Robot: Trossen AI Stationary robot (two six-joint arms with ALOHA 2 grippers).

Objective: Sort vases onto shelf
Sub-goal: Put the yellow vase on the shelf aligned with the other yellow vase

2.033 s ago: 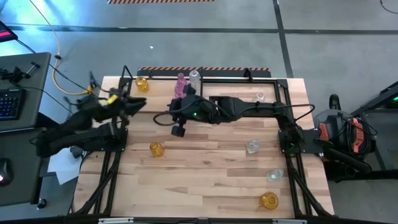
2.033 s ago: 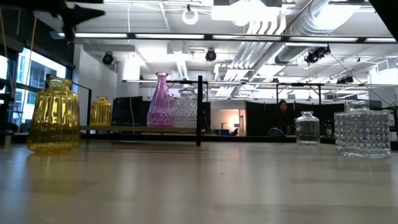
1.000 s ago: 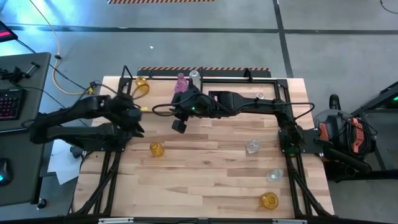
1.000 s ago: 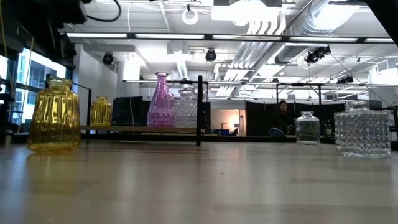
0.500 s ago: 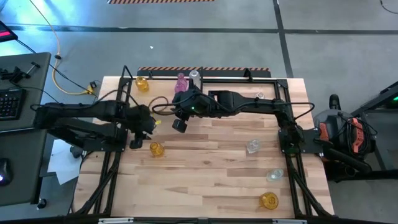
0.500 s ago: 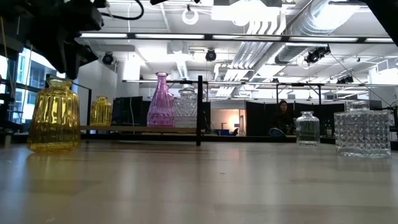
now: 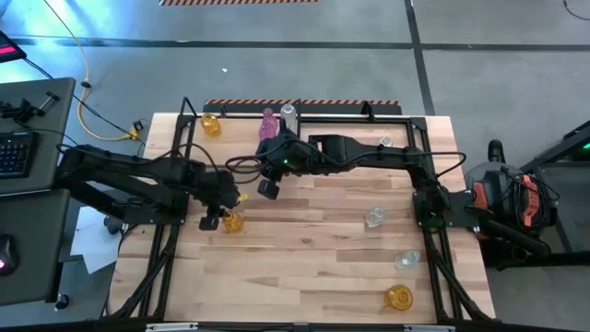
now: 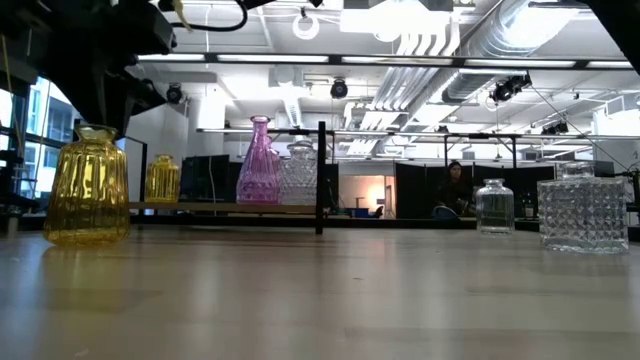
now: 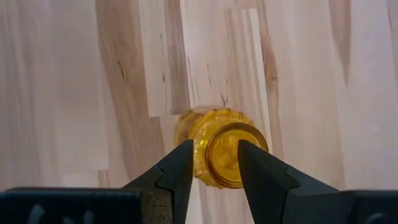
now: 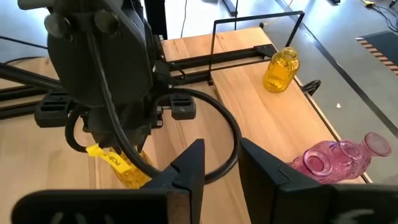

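The small yellow vase (image 7: pixel 231 221) stands on the bare table, in the lower left part of the high view, well apart from the shelf (image 7: pixel 406 122) along the top edge of the table. The left gripper (image 7: pixel 212 219) has moved toward the near side of the table over the last two seconds and come down, and it now hangs right over this vase. In the left wrist view the vase's round mouth (image 9: pixel 231 154) sits just past the two dark fingers (image 9: pixel 177 174), with its neck lined up with the gap between them. The fingers are a little way apart and hold nothing; I cannot tell if they touch the glass yet. I think this means the arm is about to grab this vase so it can go up on the shelf. In the low view the same vase is the big yellow one (image 8: pixel 88 185) at the left, with the dark arm above it. The right gripper (image 7: pixel 268 187) has hardly moved; it waits in the upper middle of the high view, just below the pink vase (image 7: pixel 269 122) and a clear vase (image 7: pixel 289 114) on the shelf. Its fingers are a small way apart with nothing between them. Another yellow vase (image 7: pixel 211 124) stands at the shelf's left end. More clear vases (image 7: pixel 374 217) and a yellow one (image 7: pixel 399 297) wait on the table at the lower right.
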